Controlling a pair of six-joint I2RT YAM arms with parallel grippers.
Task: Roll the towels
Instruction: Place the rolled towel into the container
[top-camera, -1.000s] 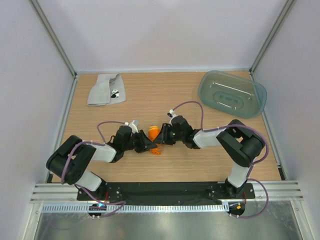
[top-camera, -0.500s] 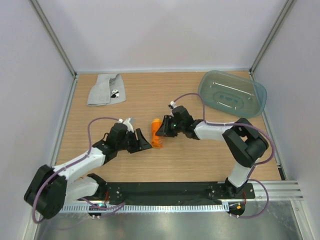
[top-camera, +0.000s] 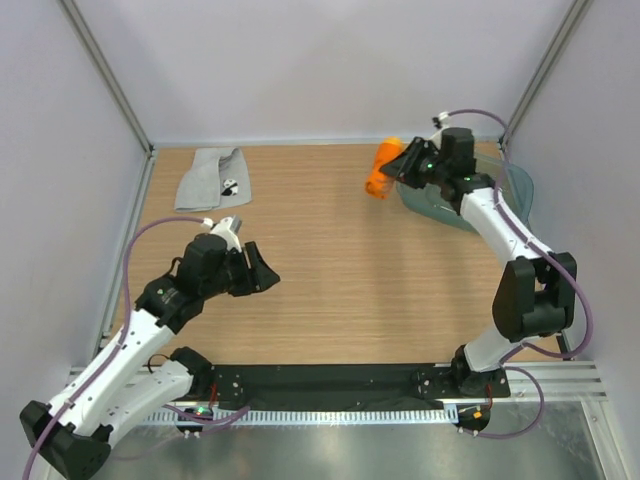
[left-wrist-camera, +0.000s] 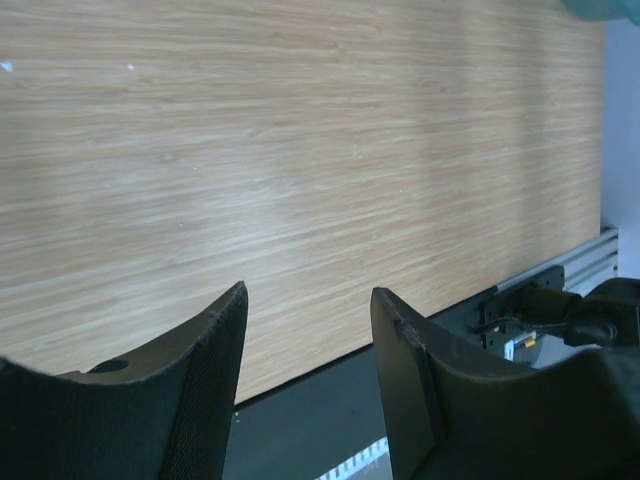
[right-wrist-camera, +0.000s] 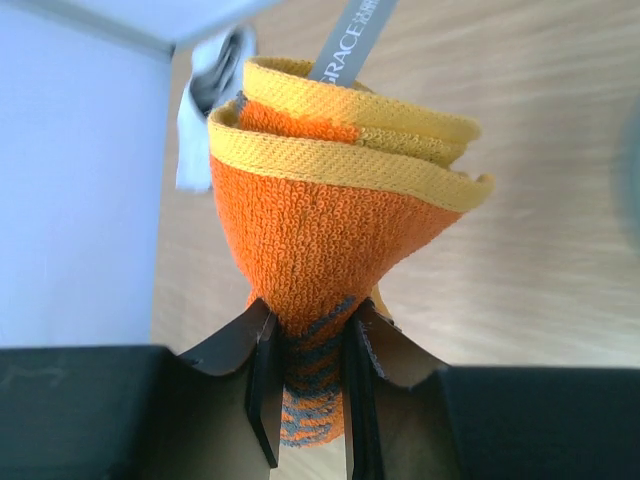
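The rolled orange towel (top-camera: 381, 170) with yellow edging and a grey pattern hangs in the air at the back right. My right gripper (top-camera: 402, 166) is shut on its lower end, just left of the tub. In the right wrist view the towel (right-wrist-camera: 330, 230) flares out above the pinching right gripper (right-wrist-camera: 308, 340), a grey label sticking out of its top. The light grey towel (top-camera: 211, 178) lies folded flat at the back left corner. My left gripper (top-camera: 266, 275) hovers over the table's left middle, open and empty. In its own view the left gripper (left-wrist-camera: 305, 330) shows bare wood and the black base rail between its fingers.
A translucent blue-green tub (top-camera: 422, 196) stands at the back right, partly covered by my right arm. White walls and metal posts close in the table on three sides. The black base rail (top-camera: 330, 380) runs along the near edge.
My right gripper carried the orange towel from the table's middle up to the back right beside the tub. My left gripper let go, opened and drew back to the left.
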